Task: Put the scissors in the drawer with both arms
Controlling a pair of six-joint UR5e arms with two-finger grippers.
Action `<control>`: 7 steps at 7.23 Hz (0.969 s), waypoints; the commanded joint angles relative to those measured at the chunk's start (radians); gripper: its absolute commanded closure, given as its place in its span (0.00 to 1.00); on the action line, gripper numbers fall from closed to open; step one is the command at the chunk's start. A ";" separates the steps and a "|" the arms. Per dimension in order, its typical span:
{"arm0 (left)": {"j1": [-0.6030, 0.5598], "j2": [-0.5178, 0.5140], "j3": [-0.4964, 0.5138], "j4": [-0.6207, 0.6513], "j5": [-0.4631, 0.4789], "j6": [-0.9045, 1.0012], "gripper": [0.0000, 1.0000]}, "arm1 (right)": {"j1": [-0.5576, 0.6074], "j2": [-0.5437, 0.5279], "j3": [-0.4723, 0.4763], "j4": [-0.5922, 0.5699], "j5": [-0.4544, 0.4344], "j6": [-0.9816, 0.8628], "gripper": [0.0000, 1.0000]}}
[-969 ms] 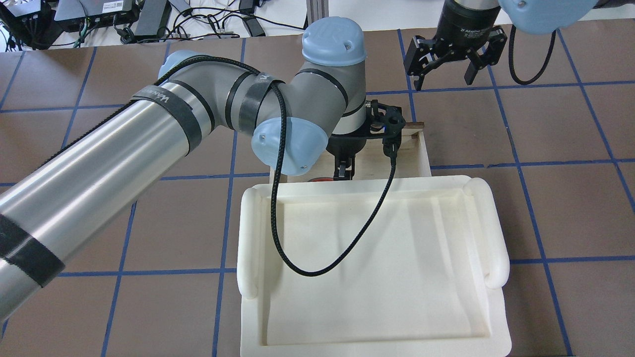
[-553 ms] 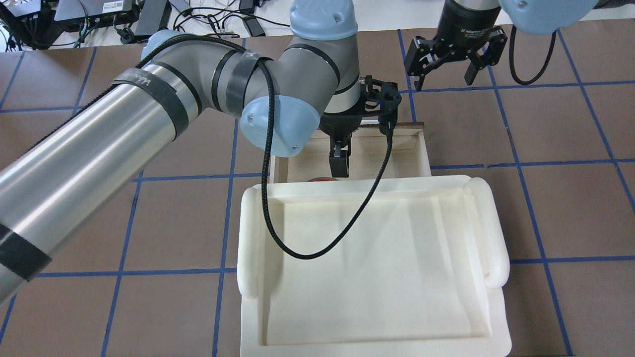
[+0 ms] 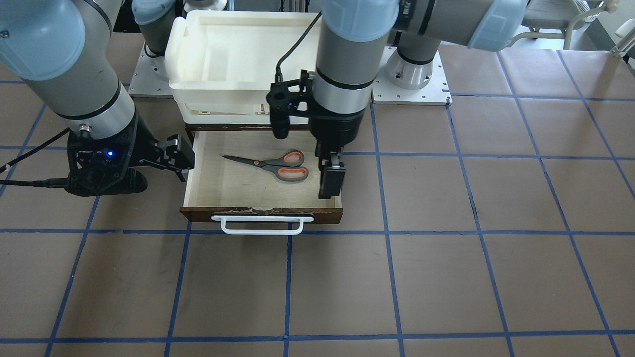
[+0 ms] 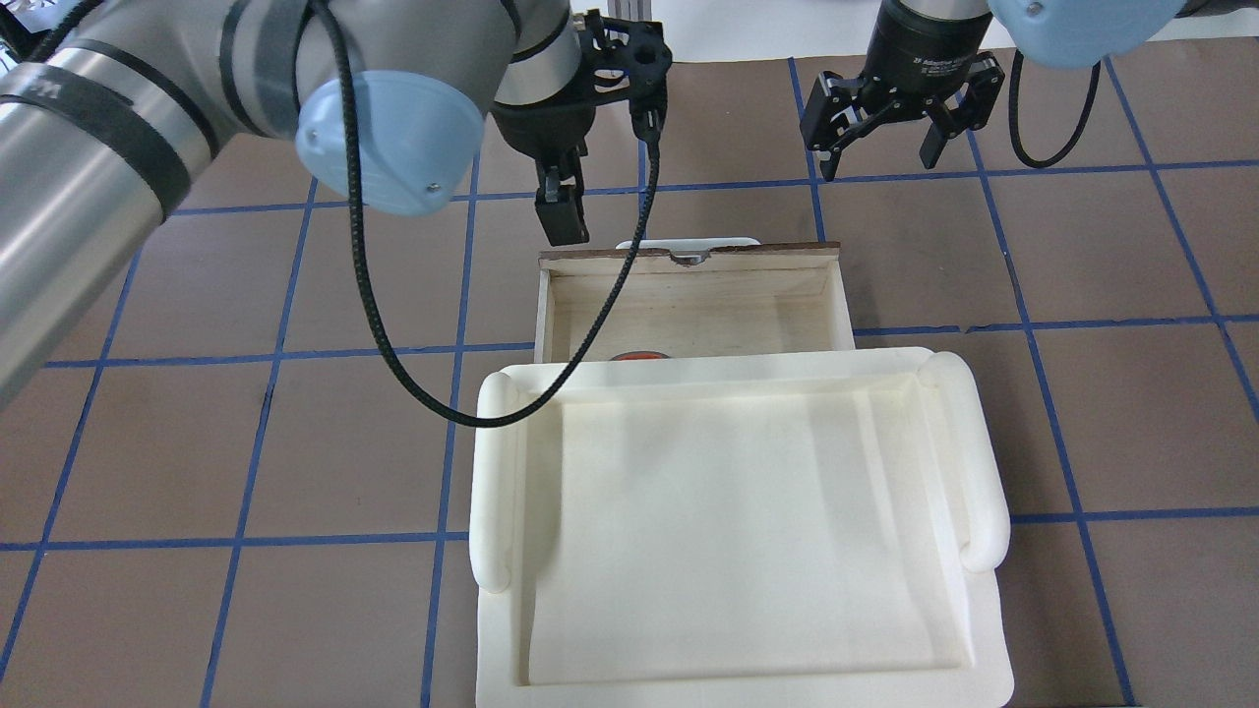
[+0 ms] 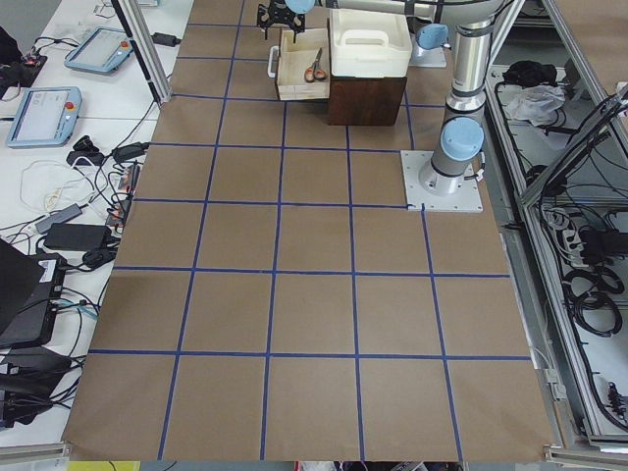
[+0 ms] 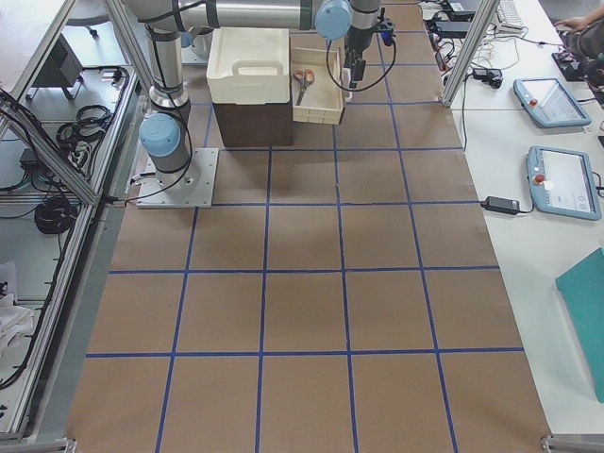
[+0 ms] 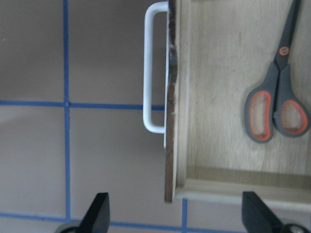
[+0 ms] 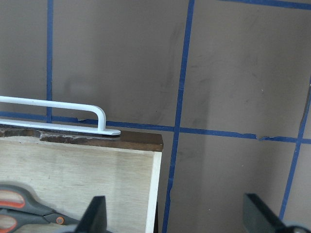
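The scissors [image 3: 270, 164] lie flat inside the open drawer [image 3: 263, 216], blades closed. My left tool [image 3: 331, 182] hangs above the drawer's front corner, spread wide and holding nothing. My right tool [image 4: 878, 147] hovers beside the drawer's opposite side, also wide and empty.

drawer [image 4: 708, 300] open, L gripper [image 4: 562, 224] by front corner

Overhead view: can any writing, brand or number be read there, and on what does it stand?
"2F Adaptive": white print on the black body just above the right gripper; the rest of that line is unreadable.
Black strap on the left arm: white lettering, too blurred to read.
No other text is legible.
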 commanded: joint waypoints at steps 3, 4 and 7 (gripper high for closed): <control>0.257 0.094 -0.053 0.006 0.010 -0.340 0.04 | 0.000 0.000 0.000 0.001 0.000 0.000 0.00; 0.273 0.126 -0.054 0.011 0.016 -0.552 0.00 | 0.000 0.000 0.000 0.001 0.000 -0.002 0.00; 0.276 0.217 -0.122 -0.009 0.103 -1.032 0.00 | 0.000 0.000 0.002 0.001 0.000 -0.003 0.00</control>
